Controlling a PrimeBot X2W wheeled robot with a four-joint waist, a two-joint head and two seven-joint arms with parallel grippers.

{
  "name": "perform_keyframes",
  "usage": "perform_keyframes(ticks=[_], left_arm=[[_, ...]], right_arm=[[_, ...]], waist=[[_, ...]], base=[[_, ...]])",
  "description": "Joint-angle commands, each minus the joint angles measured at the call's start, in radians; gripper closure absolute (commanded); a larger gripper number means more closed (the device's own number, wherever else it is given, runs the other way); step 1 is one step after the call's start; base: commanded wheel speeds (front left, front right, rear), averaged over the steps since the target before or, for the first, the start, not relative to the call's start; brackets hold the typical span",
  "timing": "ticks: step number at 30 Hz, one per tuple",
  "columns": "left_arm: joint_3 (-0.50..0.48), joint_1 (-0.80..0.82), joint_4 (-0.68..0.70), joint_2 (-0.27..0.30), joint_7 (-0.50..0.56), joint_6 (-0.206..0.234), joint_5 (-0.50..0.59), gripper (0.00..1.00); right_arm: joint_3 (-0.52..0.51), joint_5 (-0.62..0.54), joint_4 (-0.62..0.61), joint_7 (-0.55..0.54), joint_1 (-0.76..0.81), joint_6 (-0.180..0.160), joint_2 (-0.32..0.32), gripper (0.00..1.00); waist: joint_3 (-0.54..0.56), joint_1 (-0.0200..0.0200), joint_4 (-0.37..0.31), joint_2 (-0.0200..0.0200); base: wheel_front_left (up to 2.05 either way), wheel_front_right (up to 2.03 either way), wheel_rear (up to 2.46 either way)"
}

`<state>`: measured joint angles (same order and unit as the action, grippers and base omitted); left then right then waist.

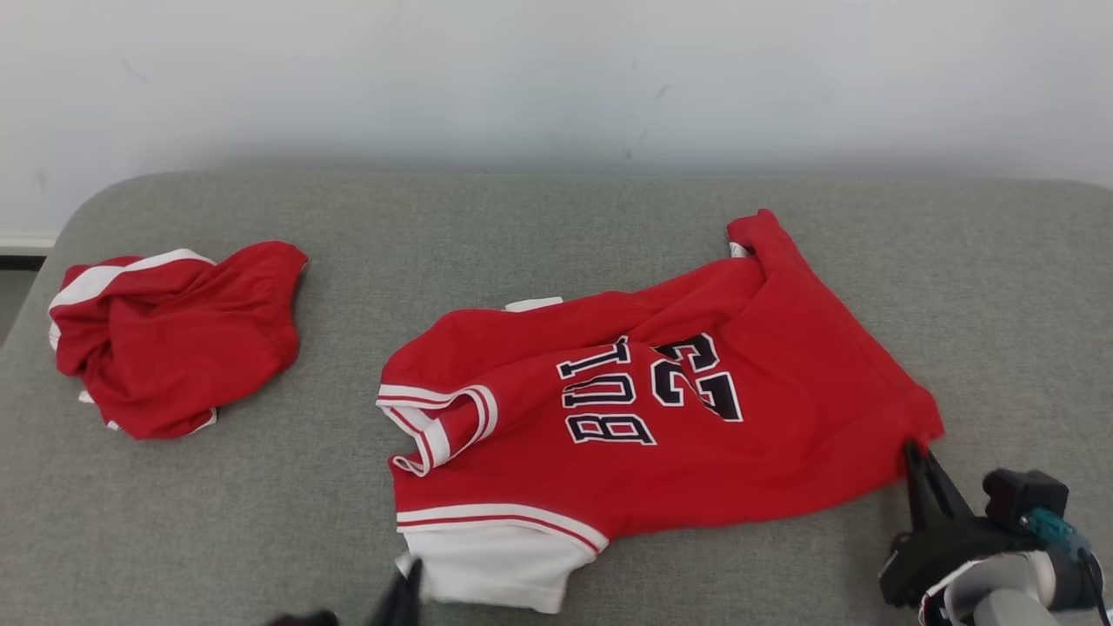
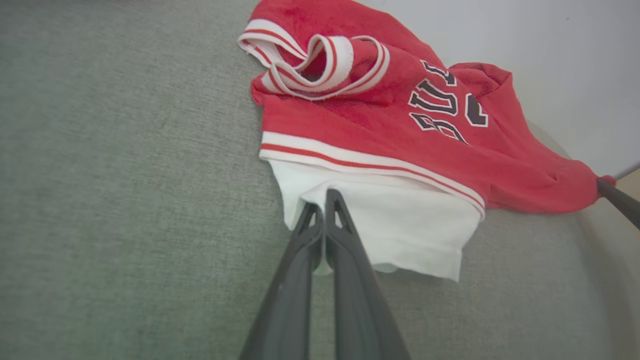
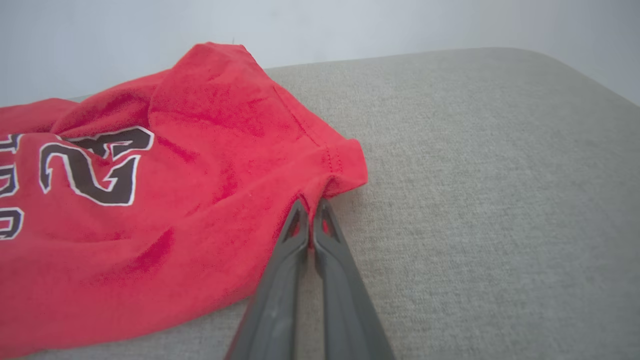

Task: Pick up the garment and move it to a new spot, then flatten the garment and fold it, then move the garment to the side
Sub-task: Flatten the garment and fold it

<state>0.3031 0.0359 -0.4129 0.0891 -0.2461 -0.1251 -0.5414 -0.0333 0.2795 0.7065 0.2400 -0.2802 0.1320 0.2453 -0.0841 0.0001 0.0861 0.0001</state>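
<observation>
Jersey [image 1: 661, 417]: I have left tool [image 2: 324, 200] clamped on the white sleeve [image 2: 400, 225] at its tips, right tool [image 3: 311, 204] clamped on the hem corner [image 3: 345, 170], so it should lift spread out.

On the jersey [image 1: 783, 417] we find the lettering partly lost. A crease swallows the word after "BUL", and the left edge of the right wrist view cuts the letters off. The bottom edge of the head view cuts off the left gripper [image 1: 410, 582] just below its fingertips, and the right gripper [image 1: 913, 454] has its arm cut off at the lower right corner. We cannot tell how much cloth sits between either pair of closed jaws. The bunched red-and-white garment [image 1: 174, 339] hides its own shape, so its kind is undetermined.
</observation>
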Motion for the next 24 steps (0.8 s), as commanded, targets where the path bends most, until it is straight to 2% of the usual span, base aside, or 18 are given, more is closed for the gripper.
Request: perform_keyframes(ticks=[1,4,7,11,14,19,24], left_arm=[[-0.01,0.02,0.019,0.009,-0.006,0.002,-0.003,1.0],[-0.044,0.055,0.113,0.043,-0.007,0.007,-0.005,1.0],[-0.067,0.138,0.192,0.08,0.039,0.006,-0.02,1.0],[-0.07,0.33,0.261,0.144,0.136,0.0,-0.024,1.0],[-0.067,0.533,0.27,0.21,0.221,-0.004,-0.02,1.0],[-0.077,0.92,0.186,0.276,0.328,-0.004,-0.049,1.0],[-0.046,1.28,0.054,0.321,0.351,-0.005,-0.043,1.0]], right_arm=[[0.009,0.009,-0.013,0.007,0.004,-0.003,0.003,1.0],[0.046,0.026,-0.087,-0.008,-0.023,-0.003,0.017,1.0],[0.079,0.039,-0.169,-0.049,-0.074,-0.003,0.033,1.0],[0.129,0.038,-0.256,-0.126,-0.2,-0.003,0.065,1.0],[0.162,0.04,-0.293,-0.191,-0.34,-0.003,0.08,1.0],[0.207,0.051,-0.296,-0.293,-0.646,-0.003,0.091,1.0],[0.234,0.062,-0.24,-0.358,-0.959,-0.003,0.085,1.0]], waist=[[0.007,-0.0001,-0.007,-0.0001],[0.008,-0.0001,-0.021,-0.0001],[-0.008,-0.0001,-0.037,-0.0001],[-0.06,-0.0001,-0.06,-0.0001],[-0.131,-0.0001,-0.077,-0.0001],[-0.288,-0.0001,-0.105,-0.0001],[-0.43,-0.0001,-0.133,-0.0001]], base=[[0.0,0.0,0.0],[0.0,0.0,0.0],[0.0,0.0,0.0],[0.0,0.0,0.0],[0.0,0.0,0.0],[0.0,0.0,0.0],[0.0,0.0,0.0]])
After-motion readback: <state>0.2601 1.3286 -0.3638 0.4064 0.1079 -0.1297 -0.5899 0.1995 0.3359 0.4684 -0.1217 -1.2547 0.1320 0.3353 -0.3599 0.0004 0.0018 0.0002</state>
